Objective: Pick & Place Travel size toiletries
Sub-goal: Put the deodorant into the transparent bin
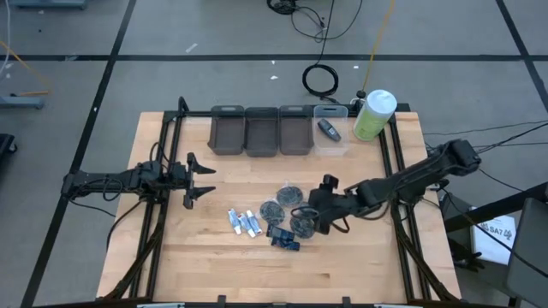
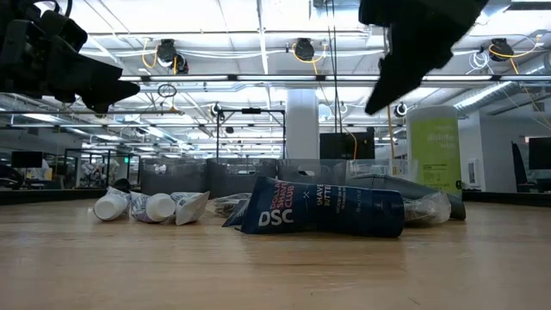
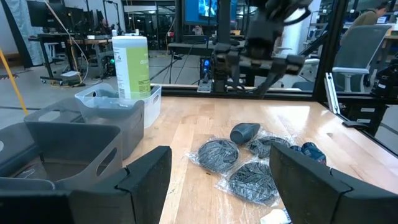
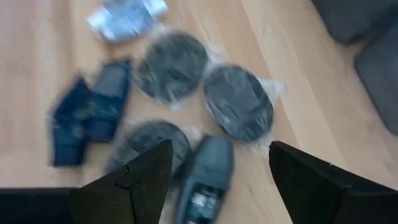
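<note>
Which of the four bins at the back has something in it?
The clear bin, the one nearest the green bottle, holds a dark oval piece. The three dark grey bins look empty.

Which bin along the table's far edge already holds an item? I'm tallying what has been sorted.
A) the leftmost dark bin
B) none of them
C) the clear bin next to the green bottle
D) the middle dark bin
C: in the high view a dark oval piece lies in the clear bin beside the green bottle, while the three dark bins look empty.
</note>
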